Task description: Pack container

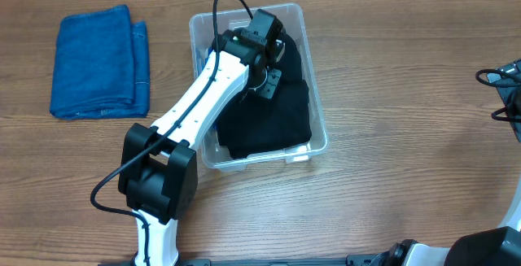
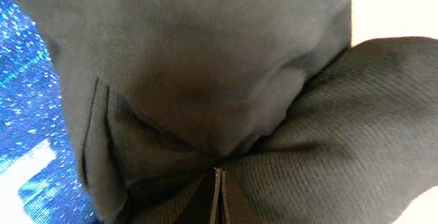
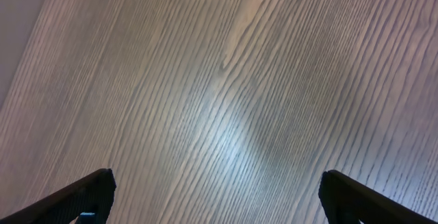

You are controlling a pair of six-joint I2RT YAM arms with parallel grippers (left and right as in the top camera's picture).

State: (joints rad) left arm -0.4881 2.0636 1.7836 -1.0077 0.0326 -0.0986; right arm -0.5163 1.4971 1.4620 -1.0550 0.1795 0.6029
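Left gripper (image 2: 217, 198) sits clenched, its two fingers pressed together on a gathered fold of the black cloth (image 1: 273, 119), whose ribbed knit fills nearly the whole left wrist view and puckers toward the fingertips. At 9 o'clock in that view lies a strip of speckled blue fabric (image 2: 27, 101) with a white patch (image 2: 31, 162) at 8 o'clock, too blurred to read. From overhead, the white left arm (image 1: 203, 95) reaches from 7 o'clock into the container (image 1: 322, 132), a clear plastic bin with rounded corners and a rim, lying near the middle of the wooden table (image 1: 407, 79). The arm's wrist and a black cable loop cover the bin's far half, and the black cloth lies bunched inside, filling most of the floor. Well apart at 9 o'clock from the bin, a blue towel (image 1: 99, 61) lies folded flat, soft and nubby. Right gripper (image 3: 215, 176) is released, fingers spread wide above bare wood grain. Black cables (image 1: 501, 87) coil at the 3 o'clock edge.
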